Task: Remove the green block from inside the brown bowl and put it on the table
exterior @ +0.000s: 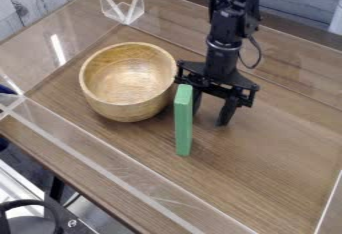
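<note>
The brown bowl [128, 81] looks like smooth, pale turned wood with a soft sheen inside, the green block [183, 121] at its 4 o'clock is matt and plain, and the table [267, 168] shows wood grain, edged by glossy clear acrylic walls [80, 148].
</note>
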Tool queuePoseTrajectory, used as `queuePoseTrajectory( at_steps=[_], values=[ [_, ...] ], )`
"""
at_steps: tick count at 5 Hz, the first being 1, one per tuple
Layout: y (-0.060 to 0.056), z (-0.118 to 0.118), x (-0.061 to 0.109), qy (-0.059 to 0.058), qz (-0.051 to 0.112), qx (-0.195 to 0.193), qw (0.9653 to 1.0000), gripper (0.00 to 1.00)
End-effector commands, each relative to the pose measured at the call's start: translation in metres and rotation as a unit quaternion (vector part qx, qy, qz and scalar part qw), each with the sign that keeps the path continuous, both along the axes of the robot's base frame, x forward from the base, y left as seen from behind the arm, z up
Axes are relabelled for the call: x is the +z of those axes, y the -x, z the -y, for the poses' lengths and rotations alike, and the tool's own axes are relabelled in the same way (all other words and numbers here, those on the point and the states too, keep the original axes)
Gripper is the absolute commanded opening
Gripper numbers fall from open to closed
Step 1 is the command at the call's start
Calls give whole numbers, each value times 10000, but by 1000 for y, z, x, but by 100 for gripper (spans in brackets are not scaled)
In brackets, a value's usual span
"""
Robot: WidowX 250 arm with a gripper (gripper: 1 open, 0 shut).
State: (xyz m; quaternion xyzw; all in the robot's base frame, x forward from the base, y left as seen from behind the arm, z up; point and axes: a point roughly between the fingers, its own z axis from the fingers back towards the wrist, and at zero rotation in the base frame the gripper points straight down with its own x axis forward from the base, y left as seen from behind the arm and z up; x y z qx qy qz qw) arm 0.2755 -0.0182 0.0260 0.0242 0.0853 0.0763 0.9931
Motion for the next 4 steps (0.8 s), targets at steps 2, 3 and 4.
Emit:
queuePoseTrajectory(
  at_steps=[2,3,4],
  values=[
    [-11,2,26,-25,604,-244,9979,0],
    [-12,7,19,-10,469,-221,9987,0],
    [-13,10,11,2,332,-194,9993,0]
  ],
)
